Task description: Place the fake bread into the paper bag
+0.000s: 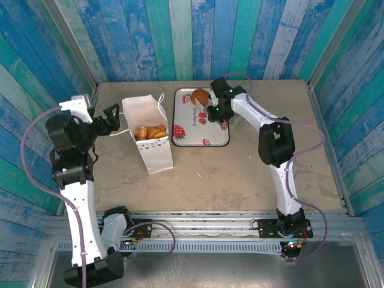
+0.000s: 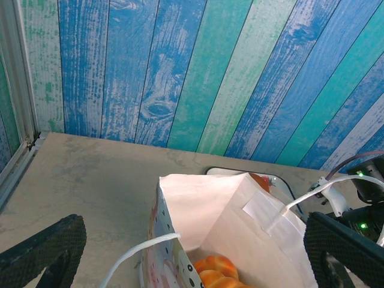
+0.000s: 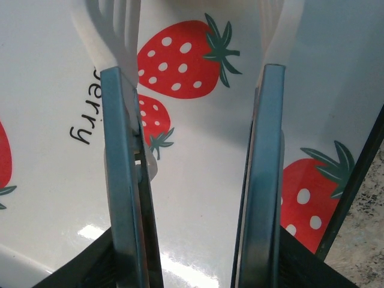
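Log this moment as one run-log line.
left gripper open beside paper bag | right gripper over tray, grip unclear | fake bread in bag | bun on tray

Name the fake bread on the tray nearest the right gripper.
The round brown bun, beside the right gripper.
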Robot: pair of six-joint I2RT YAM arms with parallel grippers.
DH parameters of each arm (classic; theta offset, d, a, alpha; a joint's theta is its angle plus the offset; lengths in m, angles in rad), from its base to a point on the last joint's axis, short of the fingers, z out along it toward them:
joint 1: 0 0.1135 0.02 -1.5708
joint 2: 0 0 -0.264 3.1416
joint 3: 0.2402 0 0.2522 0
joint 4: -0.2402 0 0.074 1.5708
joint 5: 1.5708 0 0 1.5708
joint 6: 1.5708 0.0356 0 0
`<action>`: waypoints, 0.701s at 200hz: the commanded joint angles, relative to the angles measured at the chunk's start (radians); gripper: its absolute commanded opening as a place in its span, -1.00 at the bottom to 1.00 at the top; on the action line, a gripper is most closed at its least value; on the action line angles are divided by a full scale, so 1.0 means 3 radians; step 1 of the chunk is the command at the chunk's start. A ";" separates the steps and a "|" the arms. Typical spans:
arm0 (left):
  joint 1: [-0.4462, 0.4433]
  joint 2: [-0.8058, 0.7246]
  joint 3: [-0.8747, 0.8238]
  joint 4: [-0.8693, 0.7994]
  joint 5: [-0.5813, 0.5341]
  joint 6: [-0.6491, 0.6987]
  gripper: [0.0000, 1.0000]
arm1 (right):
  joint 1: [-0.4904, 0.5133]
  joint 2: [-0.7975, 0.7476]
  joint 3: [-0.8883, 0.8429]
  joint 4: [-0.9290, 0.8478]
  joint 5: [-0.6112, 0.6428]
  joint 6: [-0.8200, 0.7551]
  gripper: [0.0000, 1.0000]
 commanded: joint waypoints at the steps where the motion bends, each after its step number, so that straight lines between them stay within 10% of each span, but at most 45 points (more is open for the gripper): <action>1: 0.0014 0.0007 0.0056 0.0050 -0.0005 0.0023 0.94 | 0.0003 0.0005 0.0087 -0.0035 -0.0005 -0.0021 -0.14; 71: 0.0015 0.0023 0.0068 0.0062 -0.0003 -0.0086 0.94 | 0.0003 -0.0393 -0.0270 0.0082 0.0063 0.0014 -0.68; 140: 0.0012 0.0081 0.0134 -0.0047 -0.0035 -0.0175 0.94 | 0.0026 -0.1086 -0.1002 0.0356 0.0135 0.0115 -0.77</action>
